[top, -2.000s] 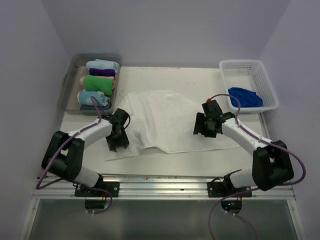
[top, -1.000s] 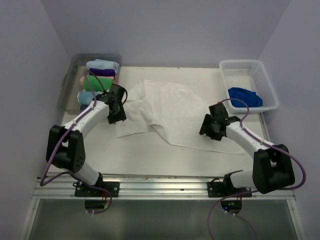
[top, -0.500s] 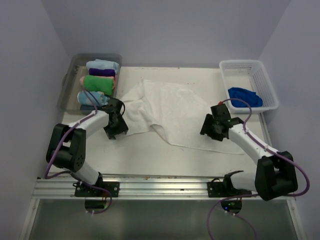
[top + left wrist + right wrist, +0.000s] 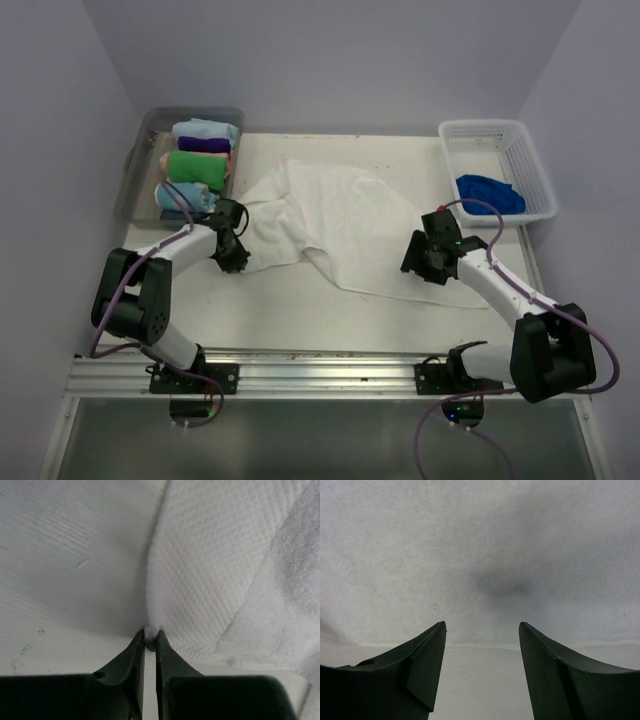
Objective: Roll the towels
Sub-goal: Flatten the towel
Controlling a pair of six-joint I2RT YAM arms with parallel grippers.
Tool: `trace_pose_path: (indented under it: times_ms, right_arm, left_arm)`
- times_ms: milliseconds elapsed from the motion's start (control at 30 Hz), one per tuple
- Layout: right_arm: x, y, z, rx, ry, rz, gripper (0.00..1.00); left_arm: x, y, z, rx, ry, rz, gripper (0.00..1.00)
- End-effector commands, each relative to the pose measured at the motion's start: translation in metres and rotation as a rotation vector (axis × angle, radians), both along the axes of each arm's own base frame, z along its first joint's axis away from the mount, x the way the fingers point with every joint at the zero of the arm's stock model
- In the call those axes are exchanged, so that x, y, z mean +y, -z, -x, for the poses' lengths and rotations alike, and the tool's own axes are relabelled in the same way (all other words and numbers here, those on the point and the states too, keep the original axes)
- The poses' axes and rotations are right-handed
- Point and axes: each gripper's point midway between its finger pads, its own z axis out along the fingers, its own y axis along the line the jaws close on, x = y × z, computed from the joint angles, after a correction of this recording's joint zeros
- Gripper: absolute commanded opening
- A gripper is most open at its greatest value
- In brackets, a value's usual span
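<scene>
The white towel (image 4: 345, 220) lies rumpled across the middle of the table, its left part folded over on itself. My left gripper (image 4: 234, 257) sits at the towel's near left corner. In the left wrist view this gripper (image 4: 151, 635) is shut on a small tuft of that corner of the white towel (image 4: 215, 570). My right gripper (image 4: 424, 266) is low over the towel's right near edge. In the right wrist view it (image 4: 482, 627) stands open, with the towel (image 4: 480, 555) beyond its tips and nothing between them. The blue towel (image 4: 490, 192) lies crumpled in the white basket.
A clear bin (image 4: 135, 185) at the back left holds several rolled towels, among them a green one (image 4: 195, 166). The white basket (image 4: 500, 130) stands at the back right. Bare table (image 4: 300, 310) runs along the near edge in front of the towel.
My left gripper moved a little toward the back, then closed on the white towel's corner. The right arm barely moved.
</scene>
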Motion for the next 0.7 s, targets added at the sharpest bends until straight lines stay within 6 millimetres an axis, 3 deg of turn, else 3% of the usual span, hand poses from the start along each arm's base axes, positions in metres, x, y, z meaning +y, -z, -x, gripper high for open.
trace_pose_path:
  times_ms: [0,67,367,500,667]
  right_arm:
    - [-0.004,-0.008,0.002,-0.021,0.016,0.008,0.64]
    - [-0.008,-0.01,0.003,-0.025,0.023,0.022,0.65]
    - [-0.039,-0.02,0.018,-0.024,0.121,0.052,0.68]
    - [-0.06,-0.021,0.037,0.028,0.218,0.056,0.65]
    - [-0.083,-0.02,0.06,0.077,0.384,0.085,0.63]
  left_arm:
    - [0.004,0.016,-0.001,0.015,-0.026,-0.018,0.1]
    - [0.005,0.002,-0.006,-0.009,-0.013,-0.022,0.0]
    - [0.031,-0.103,-0.026,-0.227,-0.002,-0.083,0.0]
    - [0.053,-0.12,-0.031,-0.274,-0.046,-0.056,0.0]
    - [0.068,-0.118,-0.028,-0.256,-0.089,-0.035,0.0]
